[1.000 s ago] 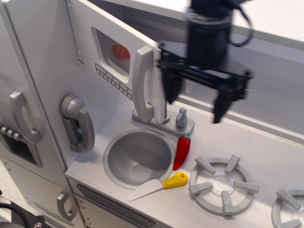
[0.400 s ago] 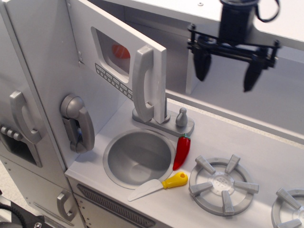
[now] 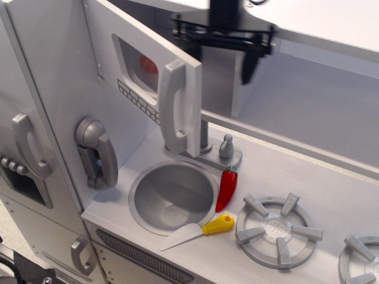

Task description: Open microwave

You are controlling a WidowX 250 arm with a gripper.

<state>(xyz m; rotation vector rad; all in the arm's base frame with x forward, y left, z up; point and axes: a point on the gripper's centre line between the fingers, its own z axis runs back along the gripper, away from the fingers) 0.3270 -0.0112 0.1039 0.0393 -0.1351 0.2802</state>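
Observation:
The microwave door (image 3: 142,71) is silver-grey with a rounded clear window, a row of small buttons (image 3: 139,97) and a tall vertical handle (image 3: 176,106). It stands swung partly out from its compartment, and something red shows through the window. My gripper (image 3: 218,62) is open and empty at the top of the view, above and just behind the door's free top edge. Its right finger (image 3: 247,66) hangs in front of the compartment's inside wall. The left finger is mostly hidden behind the door edge.
A grey wall phone (image 3: 98,151) hangs left of the sink (image 3: 173,195). A faucet (image 3: 225,148), a red chili pepper (image 3: 227,188) and a yellow-handled knife (image 3: 198,232) lie near the sink. Burners (image 3: 278,229) sit at right. The fridge door handle (image 3: 26,145) is at far left.
My gripper has risen from right of the door handle and moved left to the door's top edge. The door has swung slightly further out.

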